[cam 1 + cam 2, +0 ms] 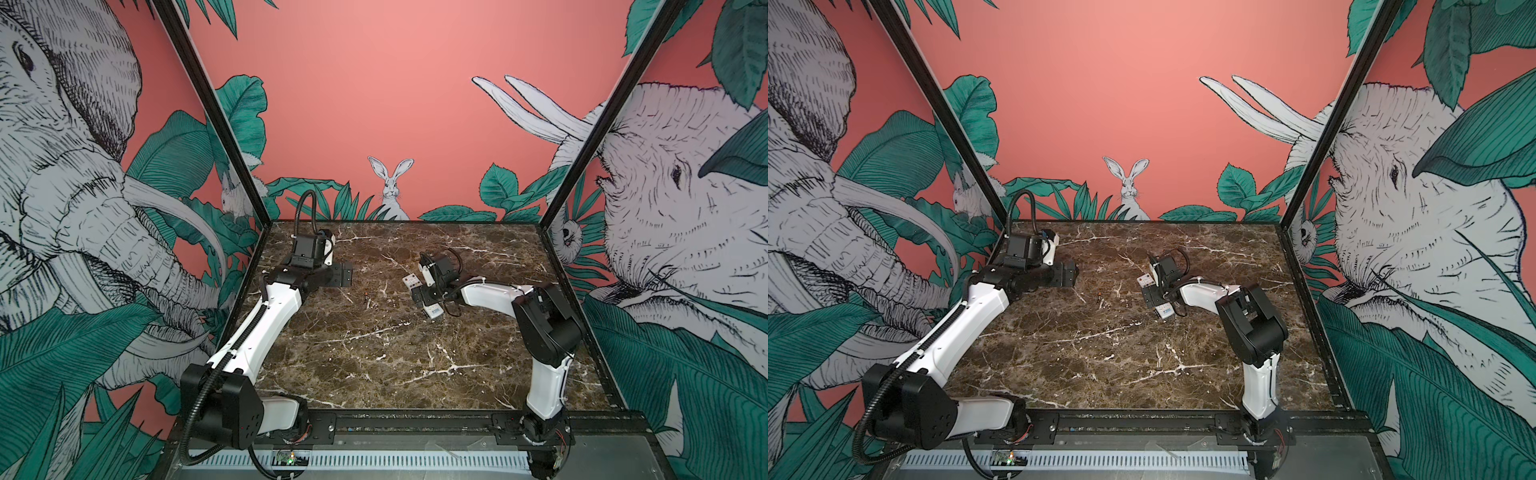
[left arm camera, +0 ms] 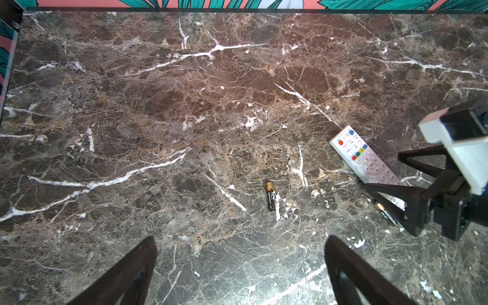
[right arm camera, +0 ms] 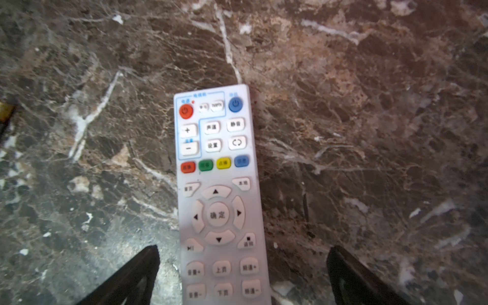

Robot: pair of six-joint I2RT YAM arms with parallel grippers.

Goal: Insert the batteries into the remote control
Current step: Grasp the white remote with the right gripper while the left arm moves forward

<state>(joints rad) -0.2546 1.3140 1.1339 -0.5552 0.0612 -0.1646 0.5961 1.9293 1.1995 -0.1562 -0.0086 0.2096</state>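
Observation:
The white remote control (image 3: 219, 198) lies buttons-up on the marble, right of centre in both top views (image 1: 411, 281) (image 1: 1145, 279). My right gripper (image 3: 243, 250) hangs low over it, open, one finger on each side and clear of its edges; in both top views the gripper (image 1: 419, 296) (image 1: 1152, 297) hides the remote's middle. One battery (image 2: 270, 196) lies alone near the table's centre (image 1: 366, 296) (image 1: 1099, 296). A second battery (image 2: 386, 212) lies beside the remote, partly behind a right finger. My left gripper (image 2: 240, 243) is open and empty at the far left (image 1: 347, 274) (image 1: 1073, 274).
The brown marble table (image 1: 374, 353) is bounded by a black frame, with printed walls at the back and both sides. The right arm's elbow (image 1: 544, 328) stands high over the right side of the table. The left arm (image 1: 257, 328) stretches along the left edge.

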